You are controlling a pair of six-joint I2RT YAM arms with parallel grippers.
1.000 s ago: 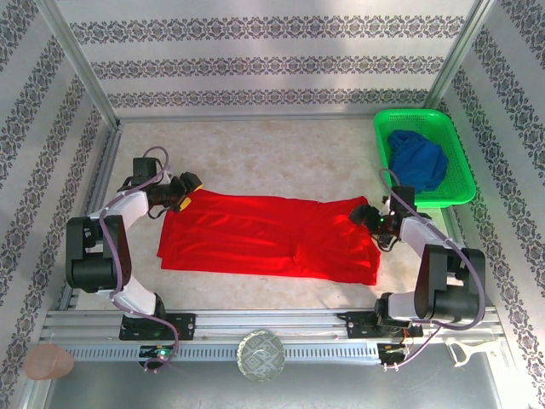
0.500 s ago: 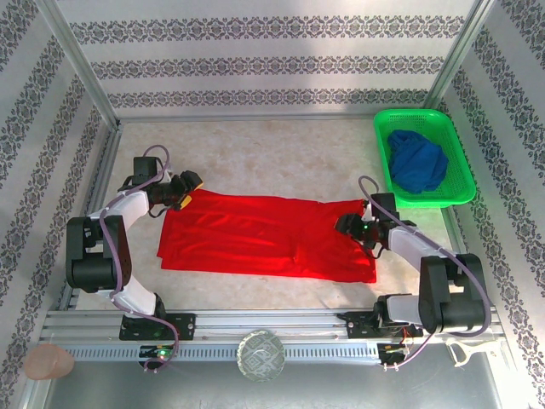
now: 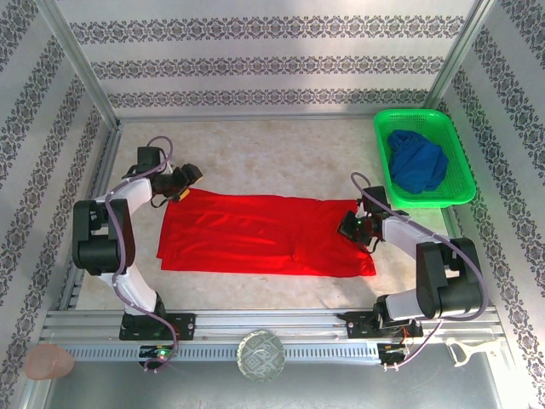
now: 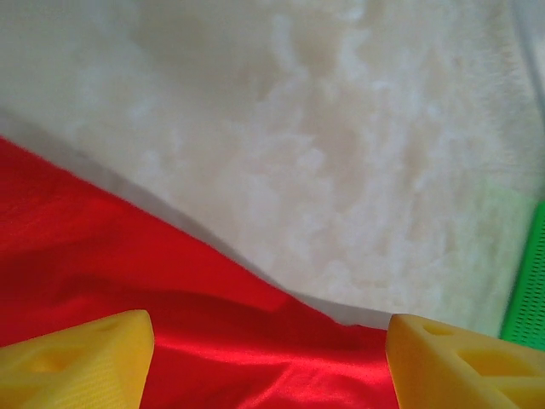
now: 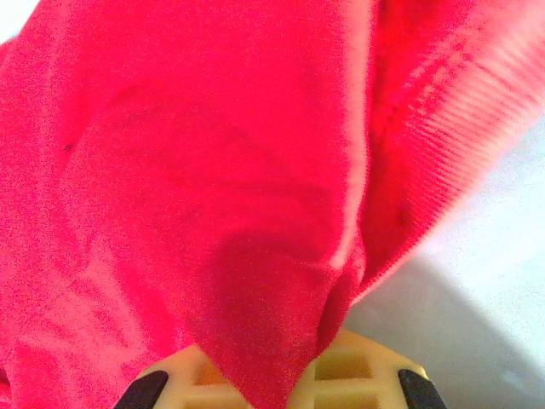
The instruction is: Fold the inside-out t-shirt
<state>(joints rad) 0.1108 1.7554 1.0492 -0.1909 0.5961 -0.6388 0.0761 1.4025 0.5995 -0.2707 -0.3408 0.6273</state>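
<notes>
T-shirt (image 3: pixel 255 234) edge seemingly pinched in right hand (image 3: pixel 349 228).

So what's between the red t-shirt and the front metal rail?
Nothing: a bare strip of tabletop separates t-shirt from rail, seen in the top view.

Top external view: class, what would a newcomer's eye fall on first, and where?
The bright red t-shirt spread across the middle of the table, with the right gripper shut on its right edge and the open left gripper at its far left corner. Then the green basket at far right, holding a dark blue garment.
</notes>
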